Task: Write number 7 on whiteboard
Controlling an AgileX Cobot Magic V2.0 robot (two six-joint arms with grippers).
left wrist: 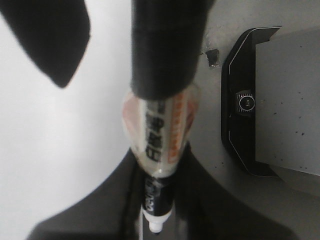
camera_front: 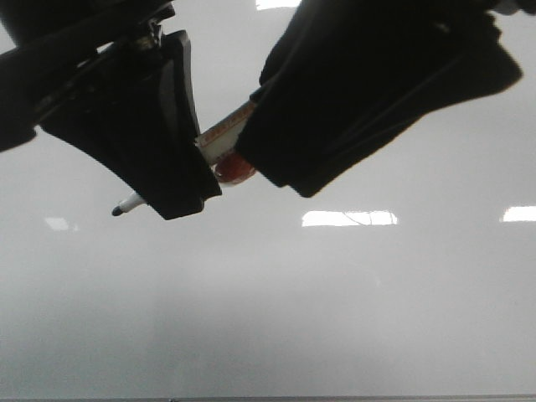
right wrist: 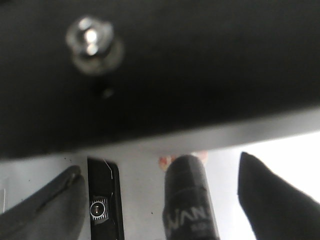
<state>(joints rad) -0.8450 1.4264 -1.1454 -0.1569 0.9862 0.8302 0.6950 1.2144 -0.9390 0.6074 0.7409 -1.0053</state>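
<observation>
My left gripper (camera_front: 172, 188) is shut on a marker (camera_front: 219, 141) with a clear orange-printed wrapper. The black nib (camera_front: 117, 211) pokes out to the left, just above the glossy grey-white whiteboard (camera_front: 268, 318). In the left wrist view the marker (left wrist: 160, 135) runs between that gripper's dark fingers (left wrist: 100, 215), white tip (left wrist: 156, 226) forward. My right gripper (camera_front: 280, 163) is open around the marker's black rear end (right wrist: 190, 200). Its fingers (right wrist: 272, 200) stand apart on either side without touching it. No number 7 shows on the visible board.
Bright rectangular reflections (camera_front: 347, 219) lie on the board, and its thin dark bottom edge (camera_front: 268, 399) runs along the front. A black camera housing (left wrist: 245, 102) on a grey plate sits beside the board; it also shows in the right wrist view (right wrist: 98, 210).
</observation>
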